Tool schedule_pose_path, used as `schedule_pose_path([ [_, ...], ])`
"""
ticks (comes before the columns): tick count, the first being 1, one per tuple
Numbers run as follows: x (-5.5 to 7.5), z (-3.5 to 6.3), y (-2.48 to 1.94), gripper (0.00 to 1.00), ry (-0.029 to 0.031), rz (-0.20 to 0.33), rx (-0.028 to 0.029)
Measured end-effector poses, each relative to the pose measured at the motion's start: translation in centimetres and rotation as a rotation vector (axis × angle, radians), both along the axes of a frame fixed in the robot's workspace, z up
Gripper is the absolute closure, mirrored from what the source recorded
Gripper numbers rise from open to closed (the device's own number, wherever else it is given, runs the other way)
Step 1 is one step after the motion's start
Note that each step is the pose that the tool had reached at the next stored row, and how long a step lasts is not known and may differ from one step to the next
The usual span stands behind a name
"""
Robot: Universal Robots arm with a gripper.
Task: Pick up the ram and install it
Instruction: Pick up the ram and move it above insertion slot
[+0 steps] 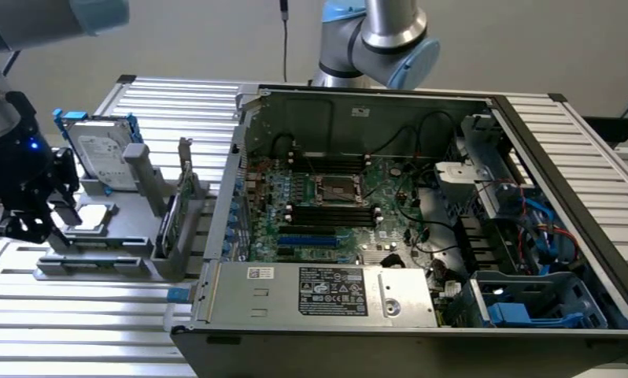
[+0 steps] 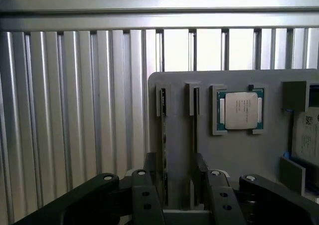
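- The gripper [image 1: 36,224] hangs at the exterior view's left, over the grey holder [image 1: 94,264] — fingers spread, pinching nothing.
- The ram [image 2: 163,135] stands on edge in a holder slot between the fingers [image 2: 152,172], seemingly not yet touched.
- It is likely light, stiff and fragile — best gripped on its flat faces, mid-length.

table [image 2: 75,110] ribbed silver | holder [image 2: 239,155] grey | motherboard [image 1: 389,190] green | jaws black
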State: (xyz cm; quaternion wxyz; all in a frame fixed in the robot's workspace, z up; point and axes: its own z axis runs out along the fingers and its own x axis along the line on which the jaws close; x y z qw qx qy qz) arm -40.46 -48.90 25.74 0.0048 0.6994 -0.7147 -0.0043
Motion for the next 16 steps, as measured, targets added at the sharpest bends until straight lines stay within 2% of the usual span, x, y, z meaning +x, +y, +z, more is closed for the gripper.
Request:
schedule_pose_path([
  [16, 0.5, -2.91, -0.50, 0.58, 0.0003, 0.017, 0.0000],
])
